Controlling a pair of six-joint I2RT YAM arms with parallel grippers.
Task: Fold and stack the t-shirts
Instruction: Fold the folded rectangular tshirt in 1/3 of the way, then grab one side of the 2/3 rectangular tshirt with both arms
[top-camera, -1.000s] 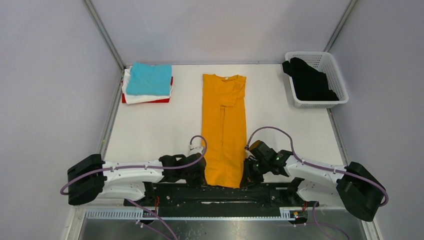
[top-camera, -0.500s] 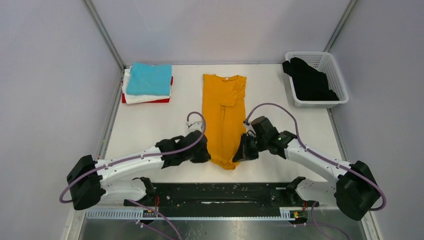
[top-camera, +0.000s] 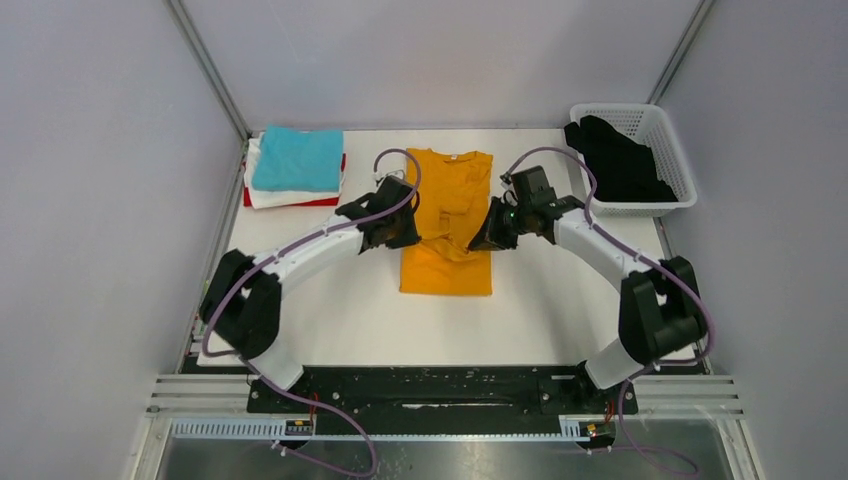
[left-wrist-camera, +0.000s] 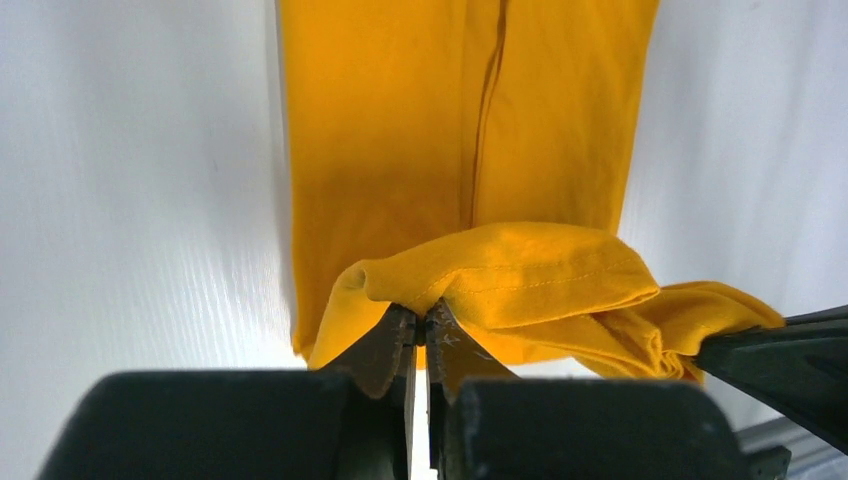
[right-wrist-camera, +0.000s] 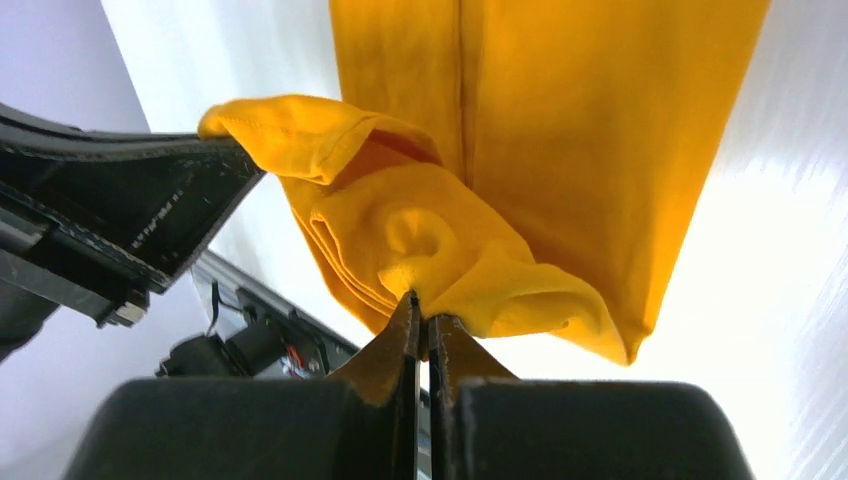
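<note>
White tabletop (top-camera: 330, 300) between grey walls is carrying the mustard-orange t-shirt (top-camera: 446, 272) at its middle, lying lengthwise with the collar toward the far wall. Both the left gripper (top-camera: 398, 232) and right gripper (top-camera: 487, 236) are pinching tight on a bottom hem corner each, holding the corners raised over the shirt's mid-body so the lower half is doubling over evenly. At far left the turquoise-topped folded stack (top-camera: 296, 160) is sitting, likely this shirt's destination.
</note>
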